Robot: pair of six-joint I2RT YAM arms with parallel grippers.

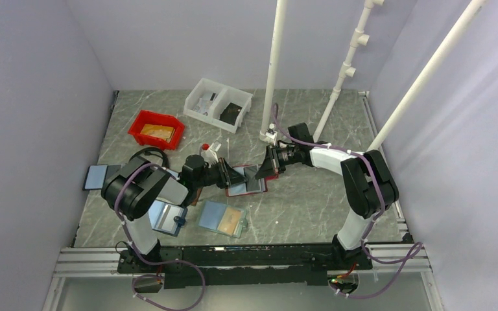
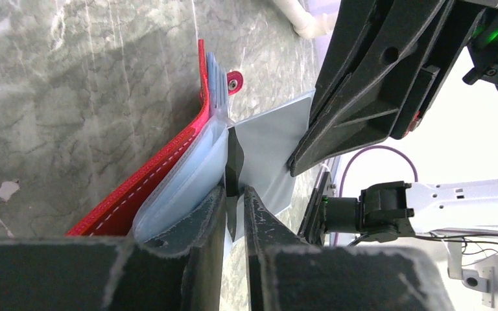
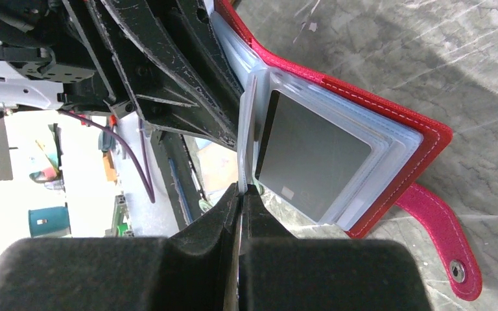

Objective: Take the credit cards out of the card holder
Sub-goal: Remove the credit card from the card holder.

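Foremost in the right wrist view, the right gripper [image 3: 241, 193] has its two fingers pressed together on the edge of a thin pale blue-grey sheet [image 2: 267, 146] that stands up from the card holder [image 3: 431, 139]; whether this sheet is a card or a clear pocket leaf cannot be told. Beside the pinched sheet, a dark grey card [image 3: 311, 155] sits inside a stack of clear pockets [image 3: 389, 146], framed by the holder's red stitched cover. A pink-red tab [image 3: 444, 243] with a metal stud [image 3: 457, 271] extends from the cover and lies flat on the grey marbled worktop [image 3: 428, 52]. In the left wrist view, the left gripper [image 2: 235, 197] is at the holder from the opposite side: its fingers stand a narrow gap apart with a thin dark edge [image 2: 235, 162] between them, and whether they press on that edge cannot be told. The top view places the holder, open, near the middle of the worktop, between the two grippers, which face each other across it. Farther back stand a red bin [image 1: 156, 128] and a white two-compartment tray [image 1: 217, 103]; nearer the front edge lies a light teal holder [image 1: 214, 217] carrying an orange card [image 1: 233, 221], apart from the red one
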